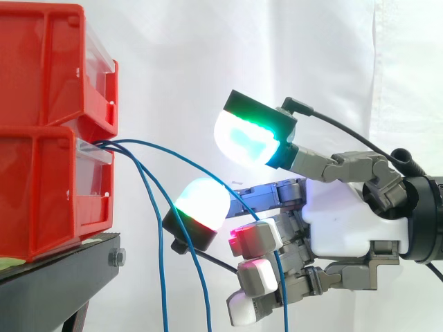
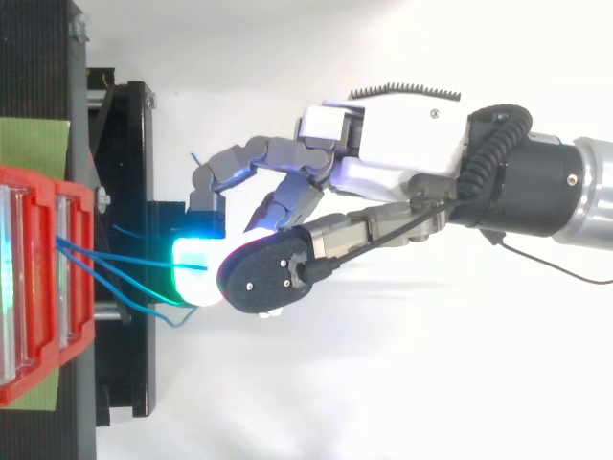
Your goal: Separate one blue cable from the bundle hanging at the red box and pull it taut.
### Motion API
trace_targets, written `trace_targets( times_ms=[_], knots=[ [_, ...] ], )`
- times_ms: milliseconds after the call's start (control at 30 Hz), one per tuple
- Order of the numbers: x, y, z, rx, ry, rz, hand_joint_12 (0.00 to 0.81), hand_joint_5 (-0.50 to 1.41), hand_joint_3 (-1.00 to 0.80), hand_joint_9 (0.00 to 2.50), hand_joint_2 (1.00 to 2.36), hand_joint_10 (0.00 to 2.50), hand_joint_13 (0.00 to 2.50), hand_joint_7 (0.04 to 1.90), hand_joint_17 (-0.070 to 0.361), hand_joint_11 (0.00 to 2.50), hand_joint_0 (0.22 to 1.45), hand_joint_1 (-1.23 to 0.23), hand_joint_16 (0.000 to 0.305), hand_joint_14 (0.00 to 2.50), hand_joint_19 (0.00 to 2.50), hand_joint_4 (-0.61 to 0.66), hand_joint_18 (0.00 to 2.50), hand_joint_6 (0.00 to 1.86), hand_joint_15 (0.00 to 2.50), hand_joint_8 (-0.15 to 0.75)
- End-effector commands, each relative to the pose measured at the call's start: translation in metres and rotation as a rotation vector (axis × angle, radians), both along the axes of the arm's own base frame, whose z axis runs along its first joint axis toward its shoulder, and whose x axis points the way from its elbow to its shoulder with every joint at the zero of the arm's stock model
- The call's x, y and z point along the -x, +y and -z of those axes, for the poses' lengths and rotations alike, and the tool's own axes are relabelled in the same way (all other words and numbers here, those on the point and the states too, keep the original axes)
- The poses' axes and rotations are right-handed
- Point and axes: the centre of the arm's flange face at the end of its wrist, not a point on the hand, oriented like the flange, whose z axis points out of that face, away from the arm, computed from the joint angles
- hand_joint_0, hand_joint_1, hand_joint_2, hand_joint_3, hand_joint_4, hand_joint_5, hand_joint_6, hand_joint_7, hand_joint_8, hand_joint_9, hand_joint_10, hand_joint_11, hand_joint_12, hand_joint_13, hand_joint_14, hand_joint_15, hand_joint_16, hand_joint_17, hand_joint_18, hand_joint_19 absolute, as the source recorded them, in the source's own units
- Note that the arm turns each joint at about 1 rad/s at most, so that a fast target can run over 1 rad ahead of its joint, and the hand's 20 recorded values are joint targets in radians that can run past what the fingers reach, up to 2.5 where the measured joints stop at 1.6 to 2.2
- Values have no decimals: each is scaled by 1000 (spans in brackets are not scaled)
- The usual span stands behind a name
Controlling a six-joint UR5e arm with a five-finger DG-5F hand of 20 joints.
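Three thin blue cables come out between the two stacked red bins (image 1: 41,187). Two of them (image 1: 160,263) hang straight down beside the stand. The third blue cable (image 1: 181,160) arcs rightward, passes through the gap between my thumb pad (image 1: 246,138) and a stretched finger's pad (image 1: 202,200), then drops across the front of the curled lower fingers. My hand (image 1: 339,214) reaches in from the right at bin height. Thumb and finger stand apart, neither pinching the cable, which stays slack. From above, the hand (image 2: 402,134) has its glowing pads close to the bins (image 2: 38,287).
The bins rest on a black stand (image 1: 62,266) whose edge lies just below and left of the fingers. A green mat (image 2: 34,142) lies under the bins. A white curtain hangs behind.
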Motion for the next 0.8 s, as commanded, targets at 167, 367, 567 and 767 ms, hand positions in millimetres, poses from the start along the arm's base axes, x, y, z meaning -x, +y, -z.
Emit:
trace_targets(
  times_ms=[167,367,567,767],
  knots=[
    [-3,-8,-7,-3,-13,5,380,-211,-200,1113,1024,22,1074,974,107,1179,611,-559,48,25,560,140,739,853,745,333],
    [-4,-11,-9,0,-11,4,375,-223,-140,1101,1027,20,1047,934,109,1199,627,-637,48,25,567,125,737,905,748,329],
    [-3,-11,-9,4,-9,8,374,-225,-177,1089,1026,20,1036,926,108,1214,653,-696,48,26,564,81,732,913,743,318],
    [-4,-10,-9,6,-12,5,371,-222,-418,1118,1008,21,1041,911,107,1223,651,-660,47,24,566,114,725,913,743,311]
  ],
)
